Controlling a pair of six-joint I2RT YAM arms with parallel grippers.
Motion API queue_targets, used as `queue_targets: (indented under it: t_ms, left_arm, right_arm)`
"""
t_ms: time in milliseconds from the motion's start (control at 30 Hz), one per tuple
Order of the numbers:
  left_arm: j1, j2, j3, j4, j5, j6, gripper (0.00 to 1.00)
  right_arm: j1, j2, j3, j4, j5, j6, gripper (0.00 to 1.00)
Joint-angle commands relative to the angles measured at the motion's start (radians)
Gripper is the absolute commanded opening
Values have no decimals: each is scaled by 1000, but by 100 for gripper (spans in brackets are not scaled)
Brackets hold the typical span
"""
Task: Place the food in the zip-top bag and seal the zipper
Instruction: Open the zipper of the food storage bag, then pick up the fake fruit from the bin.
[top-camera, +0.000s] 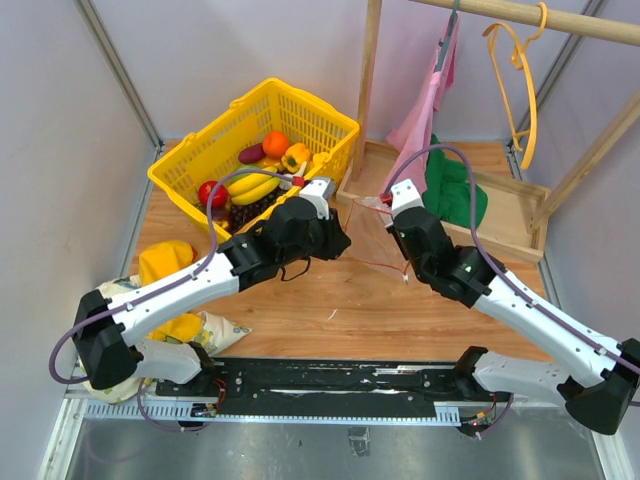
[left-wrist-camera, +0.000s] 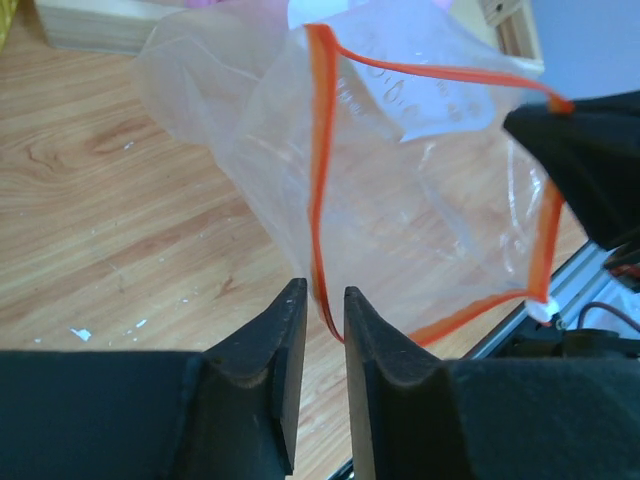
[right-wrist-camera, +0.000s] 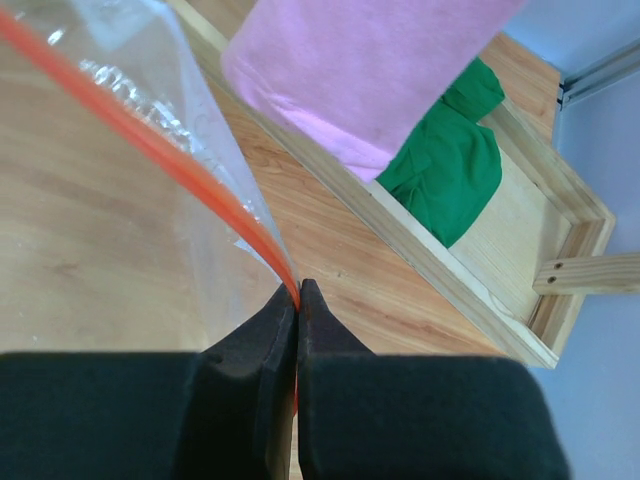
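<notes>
Zip-top bag (left-wrist-camera: 420, 200) held mouth-open above the table (left-wrist-camera: 100, 200), between both pincers. Right pincer (right-wrist-camera: 298, 290) clamped on the zipper (left-wrist-camera: 318, 150); left pincer (left-wrist-camera: 325, 295) narrowed onto its opposite edge. Food (top-camera: 255, 185) lies apart in the yellow basket (top-camera: 300, 115).

The left gripper (left-wrist-camera: 325, 300) and right gripper (right-wrist-camera: 298, 295) are matte black. Between them the zip-top bag (left-wrist-camera: 420, 200) is clear and colourless, edged by an orange-red zipper (left-wrist-camera: 318, 150). Under the left gripper the table (left-wrist-camera: 100, 200) is light brown with wood grain. Beyond the right gripper are a pink cloth (right-wrist-camera: 370, 70), a green cloth (right-wrist-camera: 450, 170) and a pale wooden tray (right-wrist-camera: 440, 270). Beyond the left gripper a yellow mesh basket (top-camera: 320, 125) holds yellow bananas (top-camera: 252, 186), a red apple (top-camera: 210, 192), an orange (top-camera: 275, 143) and dark purple grapes (top-camera: 245, 212).
</notes>
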Motion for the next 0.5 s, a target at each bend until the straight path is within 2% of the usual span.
queue_targets:
  t_ms: [0,233,467]
  left_arm:
    - [8,-41,-9,58,-18,-4,30]
    - [9,-102,-12,55,-41,17,54]
    - [32,-173,5,-1,-116,62,84]
  right_arm:
    - [42,14,26,18,53,-20,1]
    - [103,40,59,-10,177,-57,1]
    - [132,49,85,-45,268,-93,1]
